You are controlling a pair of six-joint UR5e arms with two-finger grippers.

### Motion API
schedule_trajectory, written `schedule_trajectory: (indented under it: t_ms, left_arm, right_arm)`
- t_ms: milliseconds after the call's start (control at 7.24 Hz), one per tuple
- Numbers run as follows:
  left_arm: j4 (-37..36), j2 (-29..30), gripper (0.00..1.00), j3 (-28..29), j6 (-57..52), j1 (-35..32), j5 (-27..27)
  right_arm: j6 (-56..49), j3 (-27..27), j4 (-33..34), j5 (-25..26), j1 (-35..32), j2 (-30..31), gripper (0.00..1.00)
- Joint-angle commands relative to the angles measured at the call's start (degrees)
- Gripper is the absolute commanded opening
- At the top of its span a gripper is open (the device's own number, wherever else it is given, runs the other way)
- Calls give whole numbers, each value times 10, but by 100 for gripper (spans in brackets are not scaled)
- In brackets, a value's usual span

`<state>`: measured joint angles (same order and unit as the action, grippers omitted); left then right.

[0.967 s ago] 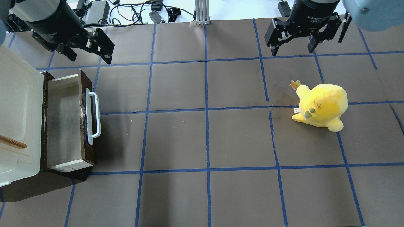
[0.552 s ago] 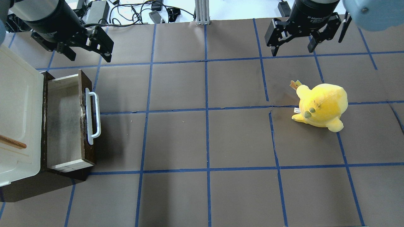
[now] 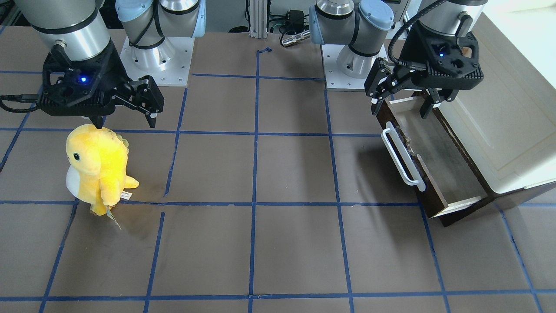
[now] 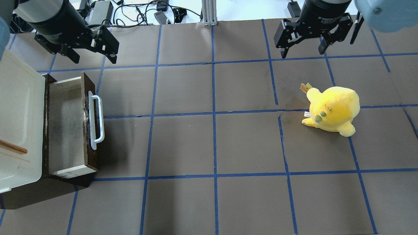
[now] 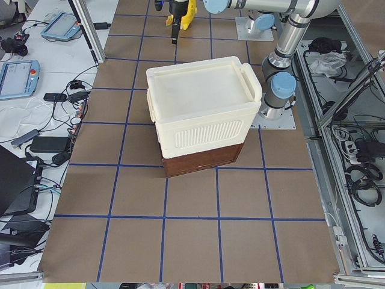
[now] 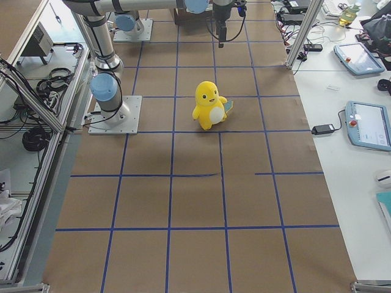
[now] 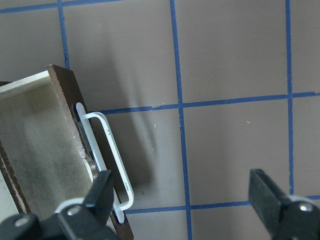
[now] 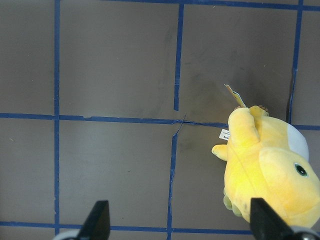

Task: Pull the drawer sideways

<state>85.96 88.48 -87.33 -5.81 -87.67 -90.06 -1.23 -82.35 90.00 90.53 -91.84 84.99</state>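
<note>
Left gripper has drifted a little toward the far edge of the table over the last second. Its 2 fingers stay spread wide with nothing between them. It hangs above and beyond the far corner of the drawer, touching nothing.

The drawer has not moved in that time. It sits at the table's left end, already pulled well out from under the white box, with its white handle facing the table's middle.

Judgement: the pull looks done and the arm is backing off.

Right gripper is also spread open, empty and idle, near the yellow plush toy but apart from it.

Containers: the drawer's pale inside is bare, as far as I can see. The box lid is shut, so its contents are hidden.
</note>
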Motion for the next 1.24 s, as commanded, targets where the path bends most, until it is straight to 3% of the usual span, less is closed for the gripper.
schedule_trajectory:
  t_ms: [0, 1105]
  left_arm:
    - [-4, -2, 98, -4, -6, 1, -1]
    - [-5, -1, 100, -5, 1, 0, -1]
  right_arm:
    - [0, 0, 0, 0, 0, 0, 100]
    - [0, 0, 0, 0, 0, 0, 100]
